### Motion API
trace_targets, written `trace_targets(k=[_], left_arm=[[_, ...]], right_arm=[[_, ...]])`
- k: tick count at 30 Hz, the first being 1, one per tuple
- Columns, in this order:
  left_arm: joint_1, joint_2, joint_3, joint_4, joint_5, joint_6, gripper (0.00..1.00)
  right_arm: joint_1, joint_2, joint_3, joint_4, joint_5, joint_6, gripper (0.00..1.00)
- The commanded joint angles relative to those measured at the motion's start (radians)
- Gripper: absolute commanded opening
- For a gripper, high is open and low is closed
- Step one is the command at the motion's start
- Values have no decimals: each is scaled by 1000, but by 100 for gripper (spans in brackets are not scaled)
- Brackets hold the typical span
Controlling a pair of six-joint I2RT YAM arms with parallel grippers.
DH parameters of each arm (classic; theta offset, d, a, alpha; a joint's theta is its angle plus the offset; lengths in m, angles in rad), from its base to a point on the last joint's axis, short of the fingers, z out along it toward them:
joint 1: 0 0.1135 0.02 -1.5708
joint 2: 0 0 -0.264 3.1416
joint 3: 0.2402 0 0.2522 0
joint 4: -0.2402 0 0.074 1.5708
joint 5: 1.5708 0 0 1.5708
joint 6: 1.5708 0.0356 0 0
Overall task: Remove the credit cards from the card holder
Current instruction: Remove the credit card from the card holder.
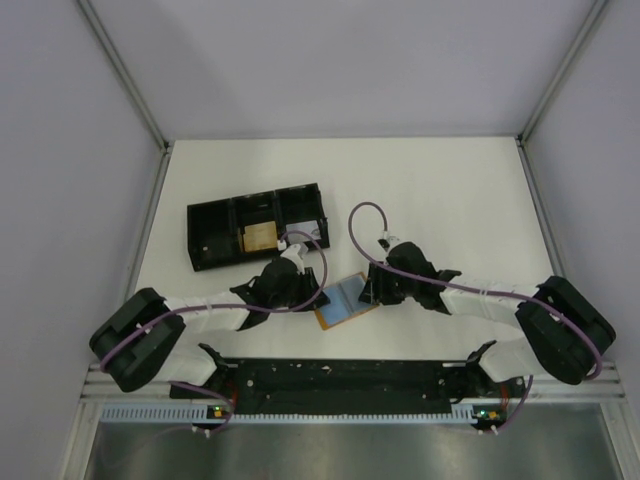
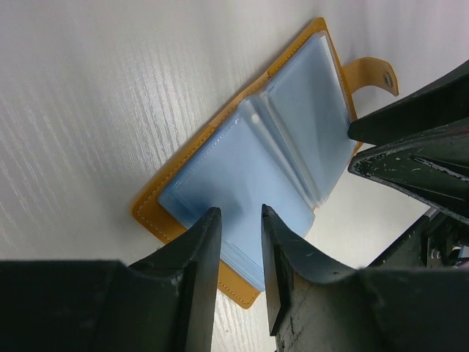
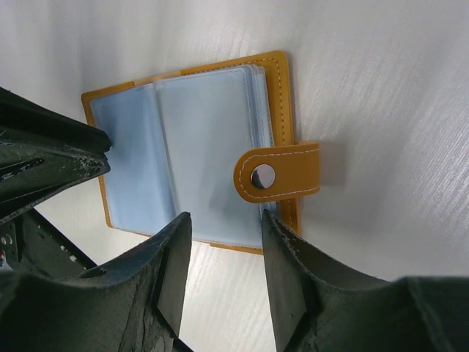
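The orange-tan card holder point(image 1: 325, 318) lies open on the table between my two grippers. It shows in the left wrist view point(image 2: 155, 214) and the right wrist view point(image 3: 282, 95). Pale blue plastic sleeves point(image 2: 256, 154) fill it in leaves point(image 3: 198, 147); I cannot tell single cards apart. Its snap tab point(image 3: 282, 174) sticks up at the outer edge of the right page. My left gripper point(image 2: 240, 213) is open, tips over the edge of the left page. My right gripper point(image 3: 223, 218) is open, tips at the edge of the right page, below the tab. Nothing is between either pair of jaws.
A black three-compartment tray point(image 1: 215, 235) stands behind the left arm, with a tan object point(image 1: 260, 238) in its middle compartment. The other arm's fingers point(image 2: 418, 125) point(image 3: 51, 147) are close across the holder. White walls close the table's back and sides.
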Motion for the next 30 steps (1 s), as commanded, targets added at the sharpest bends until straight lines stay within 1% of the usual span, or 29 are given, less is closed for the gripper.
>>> trace_targets(k=[1, 6, 13, 22, 25, 27, 30], left_arm=[[-10, 23, 7, 4, 7, 8, 33], [-12, 17, 5, 2, 2, 8, 33], [-13, 21, 8, -1, 1, 8, 33], [-21, 24, 13, -2, 1, 6, 33], [-24, 21, 13, -4, -1, 5, 33], [-24, 21, 13, -2, -4, 5, 33], [-24, 21, 13, -2, -4, 3, 33]], right_arm=[[11, -2, 9, 3, 27, -2, 43], [12, -35, 19, -42, 58, -20, 45], [11, -35, 16, -40, 23, -25, 43], [12, -35, 13, 3, -43, -17, 22], [14, -42, 13, 16, -61, -13, 13], [11, -49, 18, 23, -77, -11, 10], [12, -53, 18, 70, -130, -6, 10]])
